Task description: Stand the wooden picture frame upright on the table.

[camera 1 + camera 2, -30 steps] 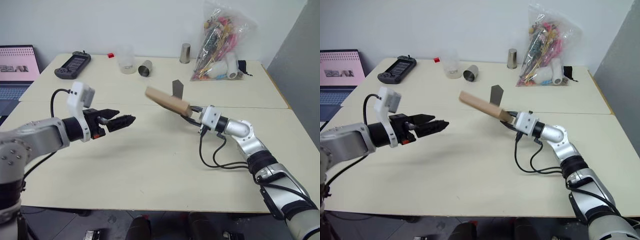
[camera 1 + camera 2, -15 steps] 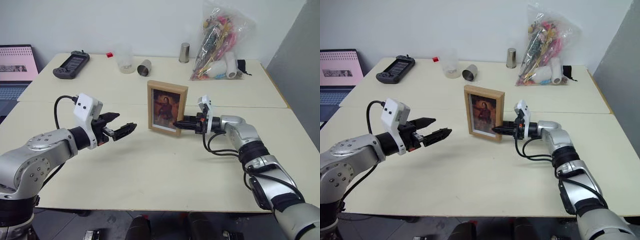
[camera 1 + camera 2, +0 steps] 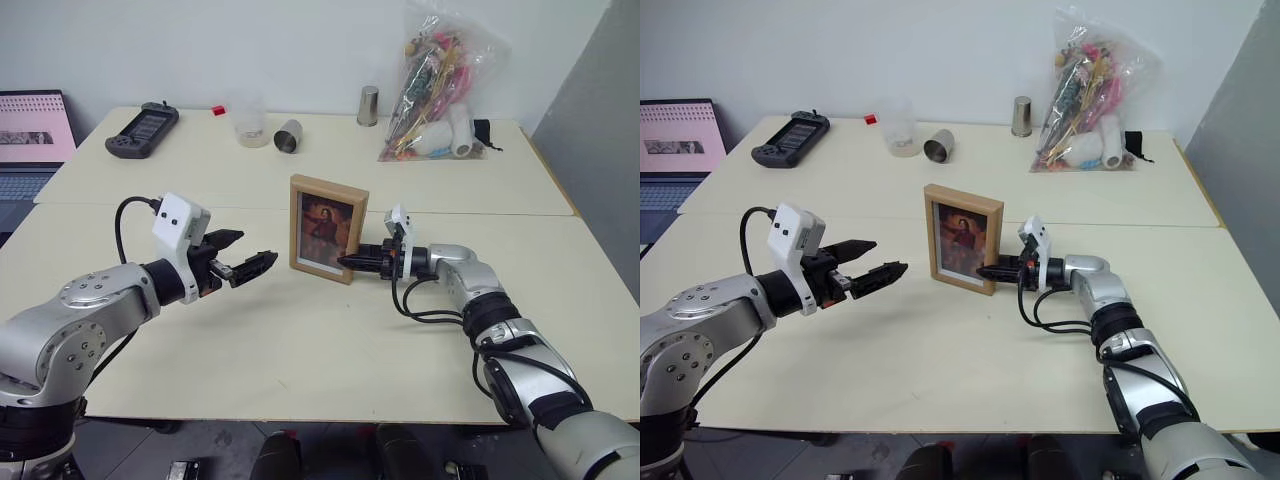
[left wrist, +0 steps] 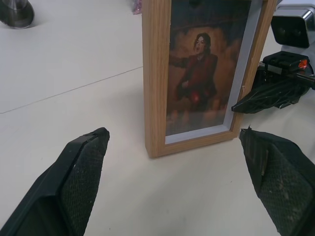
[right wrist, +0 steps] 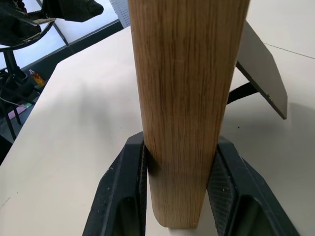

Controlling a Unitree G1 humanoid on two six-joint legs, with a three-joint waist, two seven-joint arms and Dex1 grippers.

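Nearest you, your left gripper [image 3: 248, 267] hovers above the table [image 3: 300, 350] with its jaws spread wide and nothing between them, aimed at the wooden picture frame [image 3: 328, 228] from a little way off. That frame stands upright near the middle of the table, just this side of the seam, portrait facing you, its fold-out stand [image 5: 261, 69] angled out behind. Your right gripper [image 3: 349, 261] is clamped on the frame's right edge near the bottom corner. Farther back sit a metal cup [image 3: 290, 136], a handheld console [image 3: 146, 128] and a clear bag [image 3: 440, 90].

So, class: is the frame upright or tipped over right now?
Upright: the frame stands on the table, portrait facing the robot, right fingers clamping its edge.
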